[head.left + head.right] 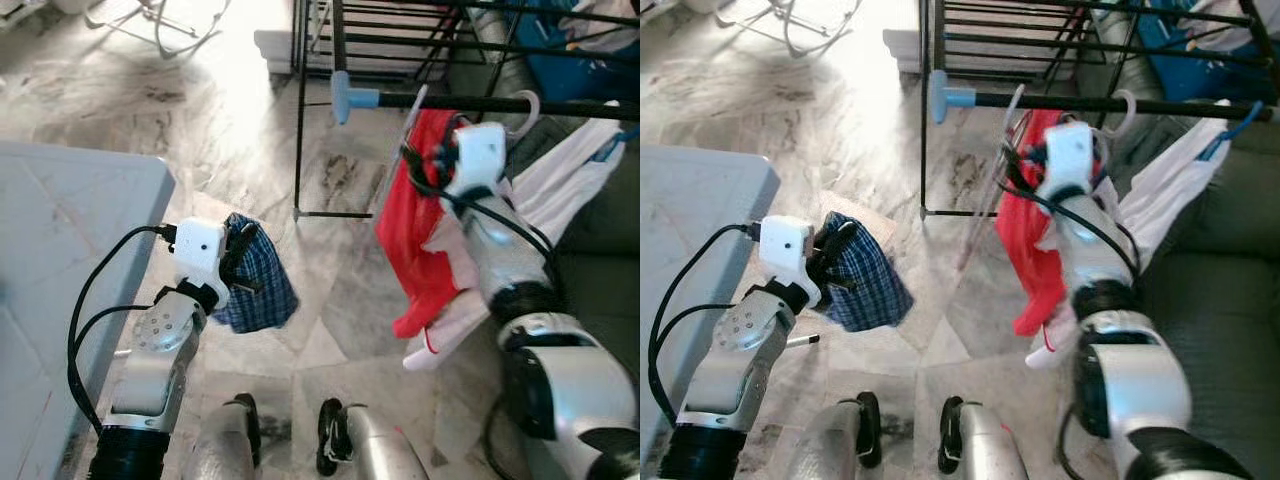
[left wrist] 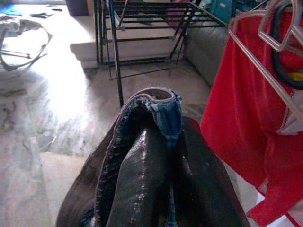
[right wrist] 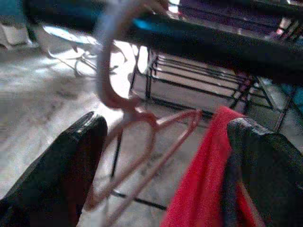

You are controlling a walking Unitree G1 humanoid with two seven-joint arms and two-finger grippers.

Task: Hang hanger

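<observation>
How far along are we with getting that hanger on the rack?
Done: the hanger with the red garment has its hook over the black rail of the drying rack. In hand: the right gripper sits at the hanger with its fingers spread, so it looks released or nearly so. The left gripper holds a blue checked cloth. Left: draw the right arm back and deal with the checked cloth.

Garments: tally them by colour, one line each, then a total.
Red: 1, the red garment on a hanger at the rack rail, by the right hand.
Blue plaid: 1, the plaid cloth in the left hand.
White: 1, the white garment on the rail.
Total: 3
</observation>
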